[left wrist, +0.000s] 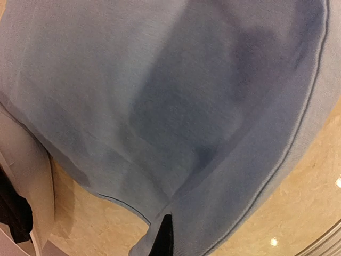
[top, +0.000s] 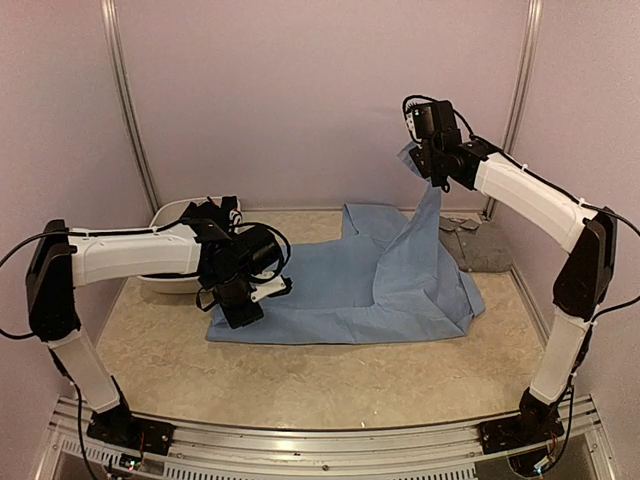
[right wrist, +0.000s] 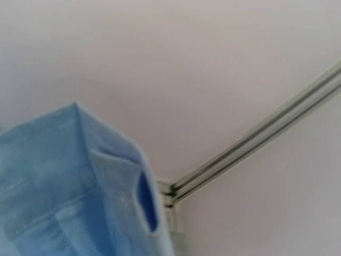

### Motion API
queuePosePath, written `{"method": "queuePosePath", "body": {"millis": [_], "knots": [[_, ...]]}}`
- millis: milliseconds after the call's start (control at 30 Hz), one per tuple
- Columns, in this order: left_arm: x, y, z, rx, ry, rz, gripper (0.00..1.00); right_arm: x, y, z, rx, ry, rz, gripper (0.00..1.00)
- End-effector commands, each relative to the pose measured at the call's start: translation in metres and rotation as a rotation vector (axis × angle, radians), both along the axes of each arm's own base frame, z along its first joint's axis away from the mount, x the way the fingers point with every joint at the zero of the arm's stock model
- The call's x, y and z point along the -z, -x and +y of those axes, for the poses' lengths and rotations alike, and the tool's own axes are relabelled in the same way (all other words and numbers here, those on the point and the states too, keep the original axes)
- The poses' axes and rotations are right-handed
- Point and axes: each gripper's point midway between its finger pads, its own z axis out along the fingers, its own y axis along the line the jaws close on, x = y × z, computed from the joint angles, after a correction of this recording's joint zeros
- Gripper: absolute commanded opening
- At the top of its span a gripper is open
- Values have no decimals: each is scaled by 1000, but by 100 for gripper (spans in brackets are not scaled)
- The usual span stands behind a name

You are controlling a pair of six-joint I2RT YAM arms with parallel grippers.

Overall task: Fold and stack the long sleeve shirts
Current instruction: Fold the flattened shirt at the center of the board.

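Observation:
The light blue shirt [top: 340, 285] lies spread across the middle of the table. My right gripper [top: 420, 160] is raised high at the back right, shut on the shirt's cuffed sleeve, which hangs taut down to the shirt body. The cuff [right wrist: 80, 181] fills the lower left of the right wrist view; the fingers are hidden. My left gripper [top: 243, 312] is low at the shirt's left edge, shut on the cloth [left wrist: 176, 106]; one dark fingertip [left wrist: 162, 237] shows through it. The grey shirt [top: 478, 245] lies folded at the back right. A black shirt [left wrist: 11, 210] is in the tub.
A white plastic tub [top: 160, 218] stands at the back left behind my left arm, its wall also in the left wrist view [left wrist: 26, 165]. Pale enclosure walls with metal posts [right wrist: 256, 144] close in the back and sides. An aluminium rail [top: 320, 450] runs along the near edge.

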Motion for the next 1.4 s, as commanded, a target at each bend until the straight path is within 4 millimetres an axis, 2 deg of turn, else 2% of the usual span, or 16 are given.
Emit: {"method": "queuePosePath", "body": {"millis": [0, 167, 367, 567, 700, 1033, 1200, 1233, 1300, 1333, 1367], "knots": [[15, -9, -7, -12, 3, 90, 0, -35, 7, -9, 49, 34, -88, 0], [42, -5, -5, -16, -54, 153, 0, -19, 0, -4, 43, 71, -58, 0], [51, -1, -4, -10, -60, 169, 2, -10, -7, 2, 31, 116, -60, 0], [53, -11, 6, -50, -98, 144, 6, -7, -16, 5, 41, 150, -67, 0], [55, -22, 19, -93, -145, 103, 24, -6, -19, 6, 39, 149, -75, 0], [49, -37, 46, -197, -187, 30, 46, -6, -20, 8, 35, 154, -79, 0], [26, -54, 53, -250, -152, -78, 58, -8, -19, 7, 37, 155, -84, 0], [18, -58, 54, -264, -140, -113, 63, -8, -18, 7, 37, 156, -84, 0], [-4, -72, 58, -309, -112, -221, 88, -8, -17, 7, 35, 153, -84, 0], [-17, -79, 59, -330, -95, -276, 97, -9, -16, 7, 33, 151, -86, 0], [-29, -85, 59, -347, -73, -323, 99, -9, -15, 8, 29, 148, -86, 0]]}}
